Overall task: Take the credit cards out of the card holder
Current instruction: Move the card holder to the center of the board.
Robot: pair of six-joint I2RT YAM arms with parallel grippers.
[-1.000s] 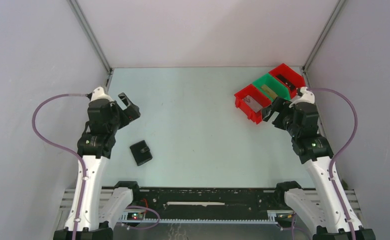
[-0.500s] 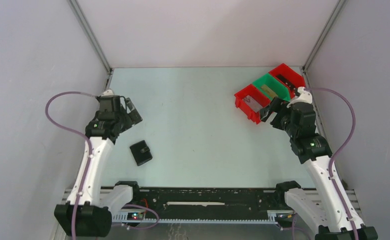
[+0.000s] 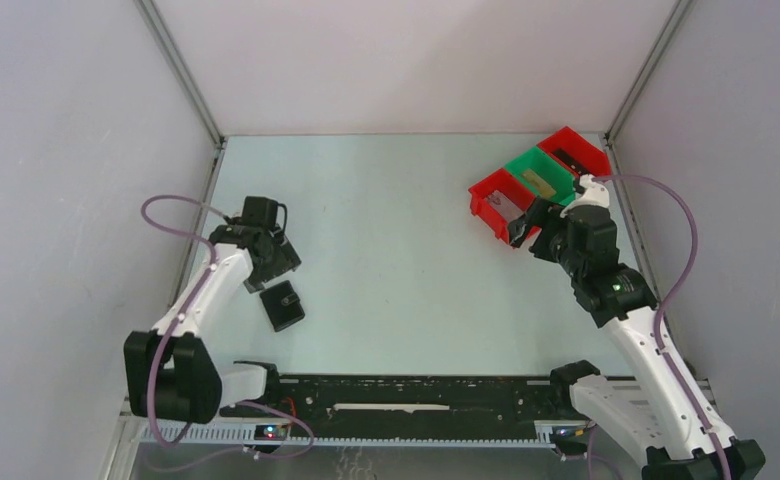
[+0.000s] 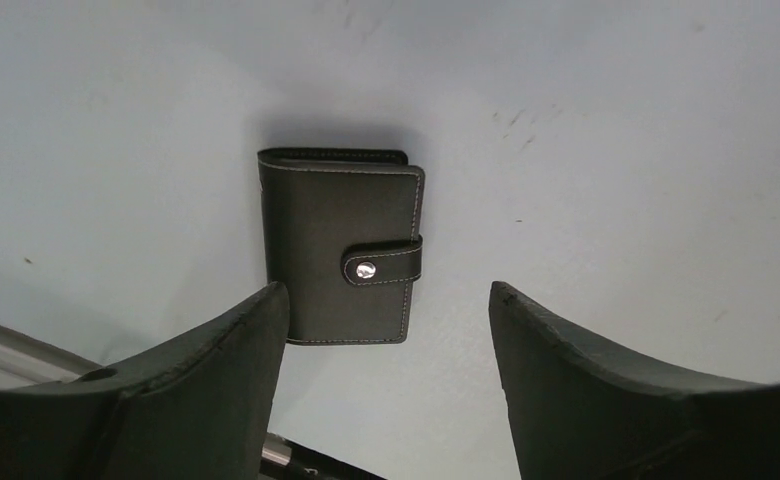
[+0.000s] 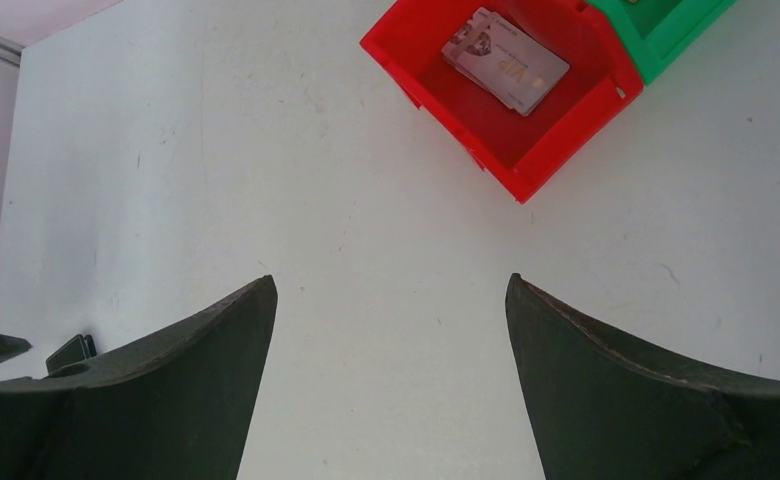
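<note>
Card holder [image 3: 282, 306] lies flat on the table [image 3: 396, 260], front-left area, closed. Small black bifold, roughly square, pale stitching round the edges, strap tab [image 4: 382, 266] w/ silver snap stud fastened over the opening edge. Left gripper [image 3: 271, 272] hangs just behind and above it, jaws spread wide, nothing between them. In left wrist view the holder sits just ahead of the fingertips [image 4: 266, 305], closer to the left one, can't tell if touching. Right gripper [image 3: 526, 222] is well apart on the right side, jaws also spread wide and empty, beside the near red bin [image 3: 494, 205]. A pale printed card [image 5: 506, 60] lies flat in that bin. Green bin [image 3: 541, 175] and 2nd red bin [image 3: 574, 152] line up behind it
</note>
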